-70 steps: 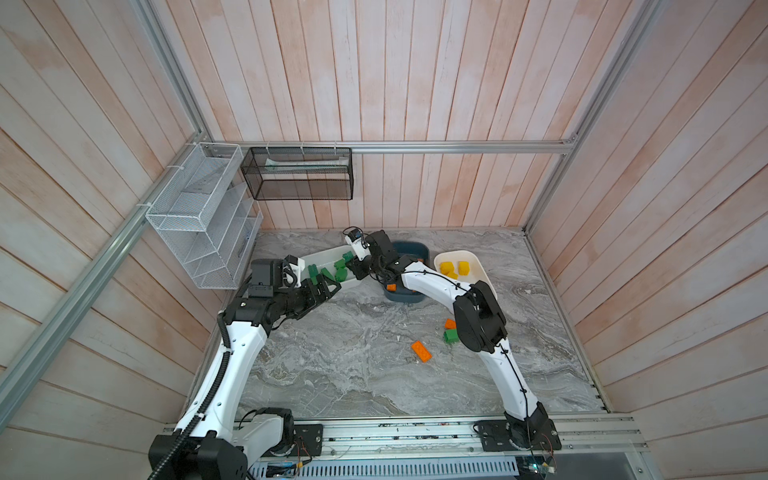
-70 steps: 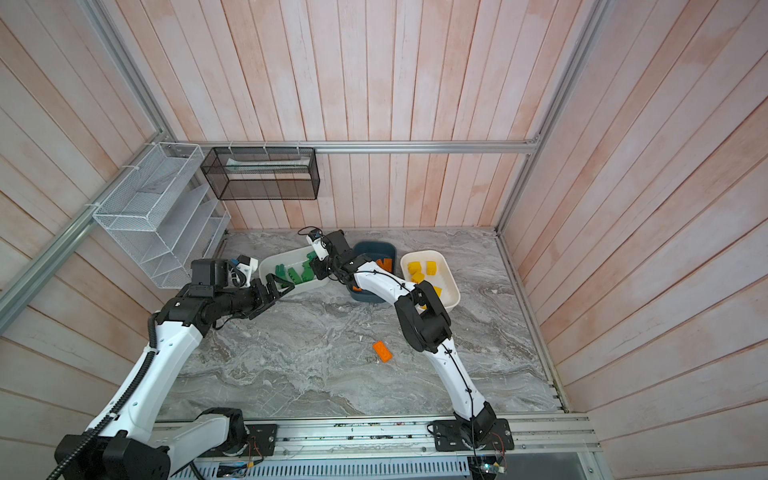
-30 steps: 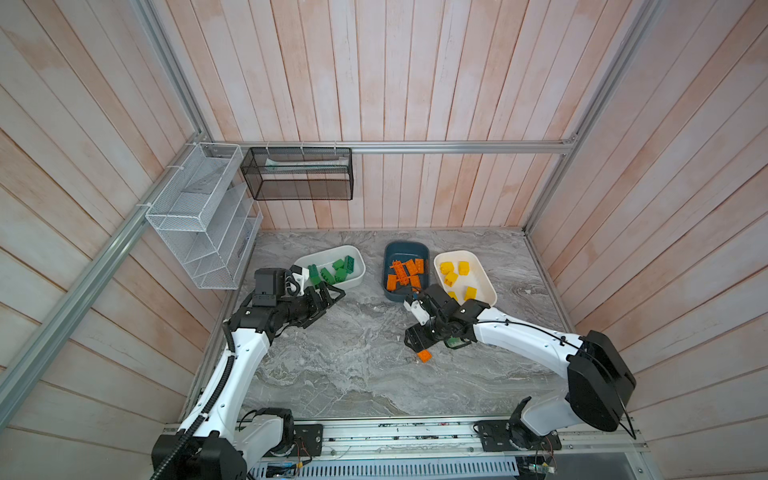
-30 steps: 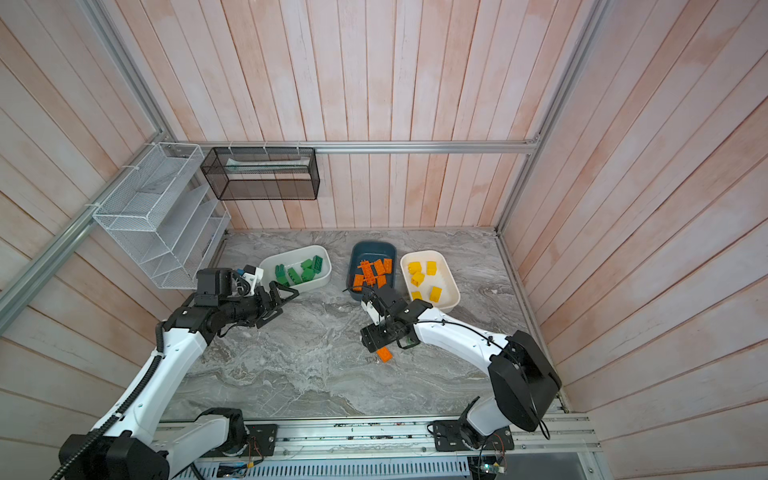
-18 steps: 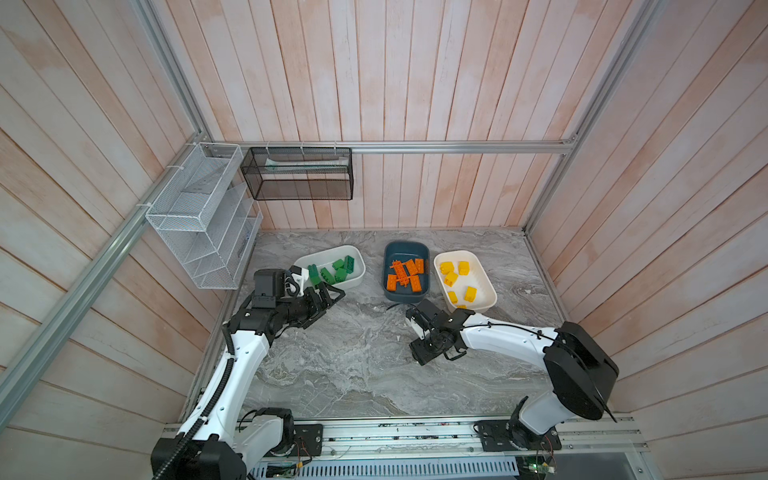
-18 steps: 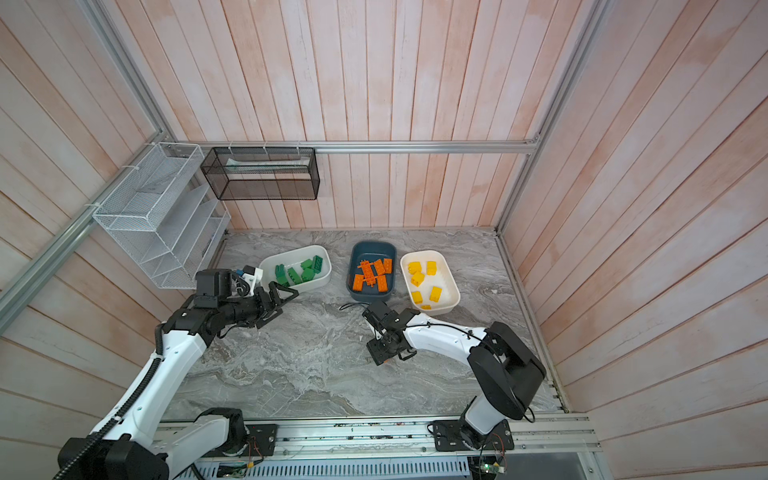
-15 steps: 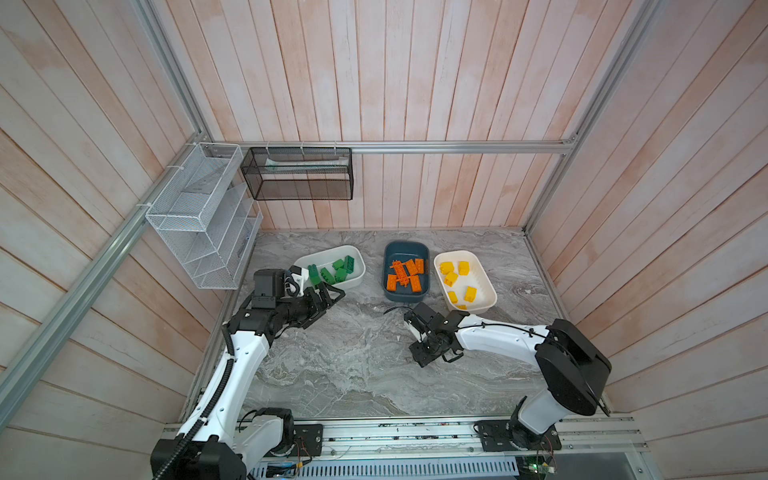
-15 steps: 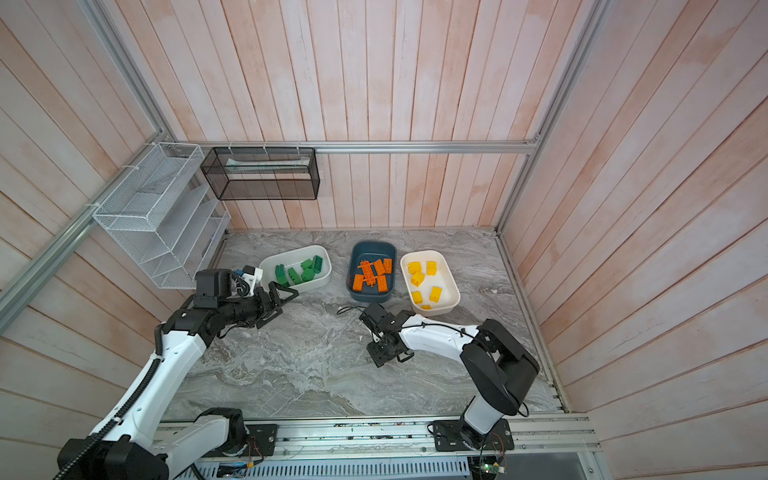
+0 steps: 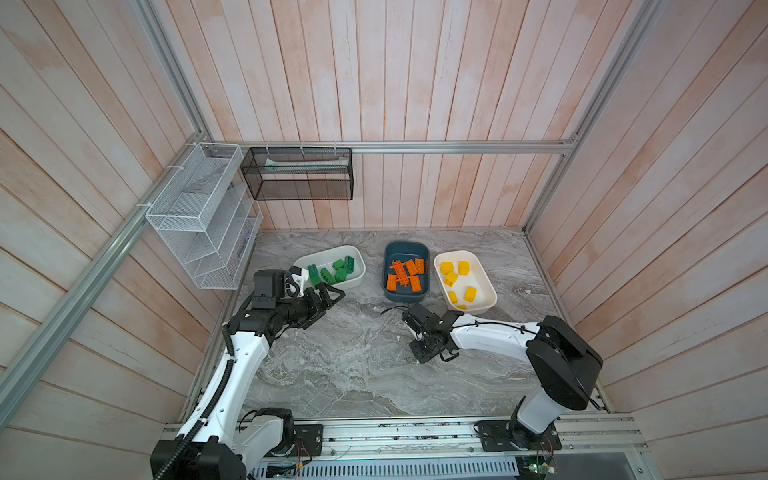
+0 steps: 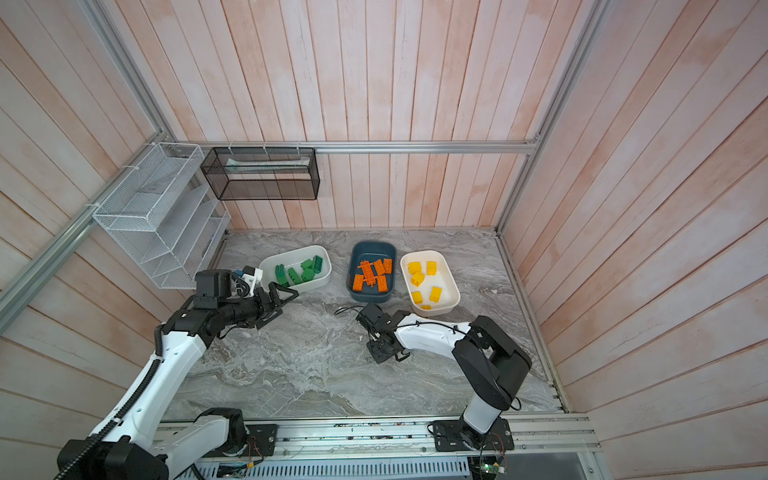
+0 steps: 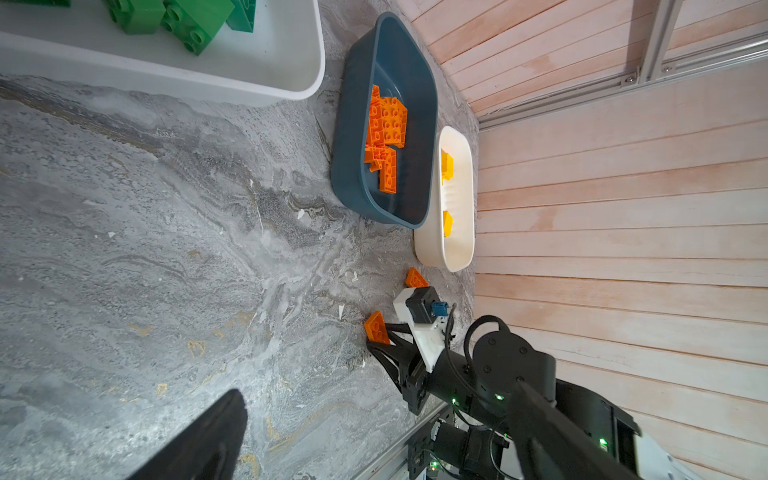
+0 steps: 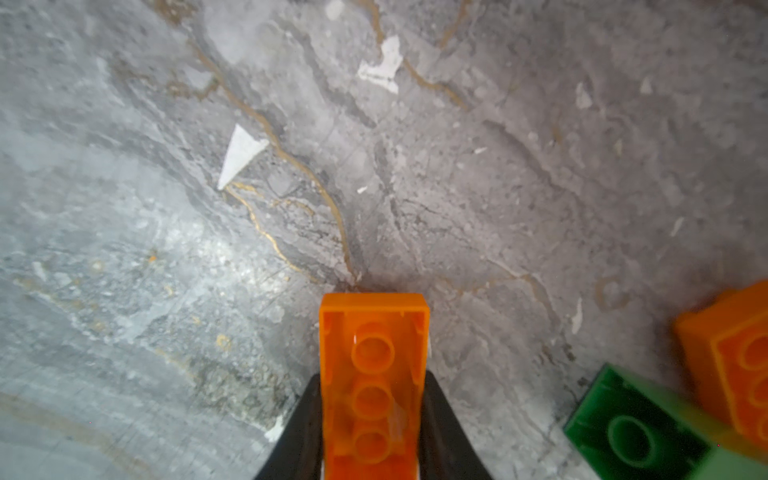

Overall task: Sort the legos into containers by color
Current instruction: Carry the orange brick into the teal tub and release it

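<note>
My right gripper (image 12: 372, 415) is shut on an oblong orange lego (image 12: 372, 357), low over the marble table; in both top views the gripper (image 9: 428, 353) hides that brick. A loose orange lego (image 12: 731, 357) and a green lego (image 12: 636, 428) lie on the table beside it. My left gripper (image 9: 332, 297) hangs open and empty just in front of the white container (image 9: 353, 283) of green legos. The dark teal container (image 9: 405, 246) holds orange legos. The other white container (image 9: 478, 276) holds yellow legos.
A white wire mesh rack (image 9: 199, 216) hangs on the left wall and a black mesh basket (image 9: 299, 174) on the back wall. Wooden walls close in the marble table (image 9: 332, 374) on three sides. A metal rail (image 9: 395, 432) runs along the front edge.
The right gripper's jaws have closed on the oblong orange lego on the table, with the arm having moved toward the front and to the right. The left arm has stayed still and open.
</note>
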`<state>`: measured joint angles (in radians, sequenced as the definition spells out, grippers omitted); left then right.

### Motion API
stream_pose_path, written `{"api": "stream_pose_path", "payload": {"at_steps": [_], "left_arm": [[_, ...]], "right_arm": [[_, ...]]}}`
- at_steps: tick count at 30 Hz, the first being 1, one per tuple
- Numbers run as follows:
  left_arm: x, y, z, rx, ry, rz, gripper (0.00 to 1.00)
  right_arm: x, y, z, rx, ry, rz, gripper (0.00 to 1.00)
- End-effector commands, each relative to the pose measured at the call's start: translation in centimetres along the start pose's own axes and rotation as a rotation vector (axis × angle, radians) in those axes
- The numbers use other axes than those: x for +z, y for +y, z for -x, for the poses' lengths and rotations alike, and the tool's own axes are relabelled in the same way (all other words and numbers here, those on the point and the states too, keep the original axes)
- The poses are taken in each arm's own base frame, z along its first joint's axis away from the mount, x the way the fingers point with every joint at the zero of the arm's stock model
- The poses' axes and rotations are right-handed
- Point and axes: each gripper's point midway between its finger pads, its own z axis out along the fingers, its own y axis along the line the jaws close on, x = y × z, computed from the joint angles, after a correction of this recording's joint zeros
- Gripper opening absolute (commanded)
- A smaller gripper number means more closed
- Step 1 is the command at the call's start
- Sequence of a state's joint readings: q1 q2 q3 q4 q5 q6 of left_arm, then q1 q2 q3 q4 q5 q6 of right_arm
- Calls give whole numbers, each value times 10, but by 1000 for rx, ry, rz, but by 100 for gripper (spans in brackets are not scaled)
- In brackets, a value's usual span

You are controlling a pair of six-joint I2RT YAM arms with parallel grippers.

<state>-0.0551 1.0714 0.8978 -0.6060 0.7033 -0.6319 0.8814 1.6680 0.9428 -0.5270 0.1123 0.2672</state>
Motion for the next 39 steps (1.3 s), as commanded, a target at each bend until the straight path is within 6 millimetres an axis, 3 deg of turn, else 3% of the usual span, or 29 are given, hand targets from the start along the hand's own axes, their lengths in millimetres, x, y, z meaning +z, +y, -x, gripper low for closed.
{"api": "stream_pose_path", "payload": {"at_steps": [1,8,13,17,21,25,28,33,35,37,39], "left_arm": [[-1,-3,-3,22,8,-12,100],[-2,-11,2,22,-3,-44,100],[-3,-21,10,30,-19,-70,100],[-1,-33,15,37,-26,-104,100],[0,-43,23,56,-40,-120,100],[4,-46,32,71,-50,-123,100],[5,-48,36,80,-55,-127,100],[10,-44,36,71,-43,-129,100],[10,-44,36,72,-43,-129,100],[11,-43,35,69,-39,-126,100],[11,-43,35,70,-39,-127,100]], "right_arm": [[-17,-11,18,41,-54,-17,27],[-85,-41,100,141,-282,49,27],[-99,-73,165,161,-438,54,27],[-88,-102,213,148,-479,7,27],[-64,-126,251,142,-491,-47,27],[-32,-130,281,73,-490,-49,28],[-8,-136,293,-8,-477,-108,29],[9,-139,314,-117,-500,-172,34],[8,-140,318,-129,-507,-188,39],[2,-140,317,-142,-505,-184,53],[-11,-136,312,-145,-508,-164,60]]}}
